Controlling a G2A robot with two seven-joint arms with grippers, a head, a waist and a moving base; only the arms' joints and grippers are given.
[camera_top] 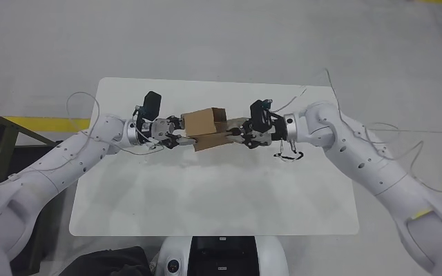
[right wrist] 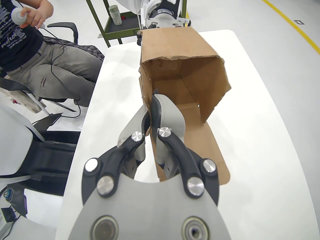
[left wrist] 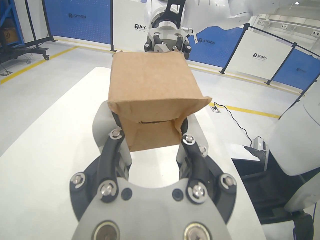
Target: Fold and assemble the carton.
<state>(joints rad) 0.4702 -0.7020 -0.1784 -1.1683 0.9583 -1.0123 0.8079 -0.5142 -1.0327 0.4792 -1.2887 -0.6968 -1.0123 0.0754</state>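
Carton (camera_top: 206,123): we hold it with left claw (left wrist: 150,121) clasping one end and right claw (right wrist: 151,103) pinching a side wall. Risk, we judge: opposing pulls could tear or collapse that wall.

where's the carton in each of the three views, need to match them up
Top view: carton mid-picture, over the table's far half, between left gripper and right gripper.
Left wrist view: carton in the middle, folded end in the left gripper, right gripper behind it.
Right wrist view: carton in the middle, open end toward the camera, right gripper pinching one wall.
Shared landmark: the white table under it.
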